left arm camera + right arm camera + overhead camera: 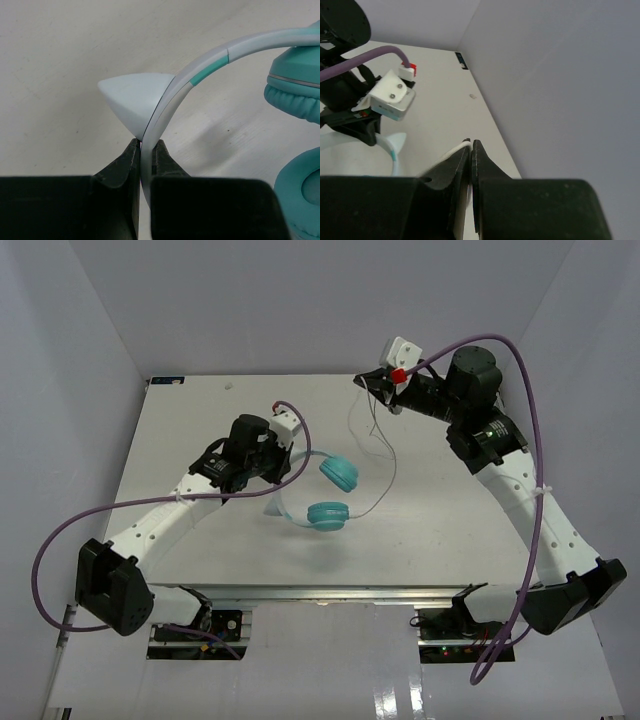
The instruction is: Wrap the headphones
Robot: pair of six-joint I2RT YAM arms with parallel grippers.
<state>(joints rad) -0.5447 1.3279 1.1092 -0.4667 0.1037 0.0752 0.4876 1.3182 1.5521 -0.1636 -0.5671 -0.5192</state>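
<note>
The headphones hang above mid-table with two teal ear cups [338, 473] and a pale headband [283, 502]. My left gripper [277, 478] is shut on the headband; in the left wrist view the band [200, 70] runs between the jaws [145, 150], beside a pale pointed ear piece [132, 95] and the teal cups [295, 90]. The thin white cord [386, 458] rises from the cups to my right gripper [367, 381], held high near the table's far edge. In the right wrist view that gripper [471, 146] is shut on the cord [451, 153].
White walls enclose the table [200, 420] on three sides; the back wall [545, 75] is close to the right gripper. Thick purple robot cables [520, 370] loop off both arms. The left arm's wrist camera [390, 97] shows in the right wrist view.
</note>
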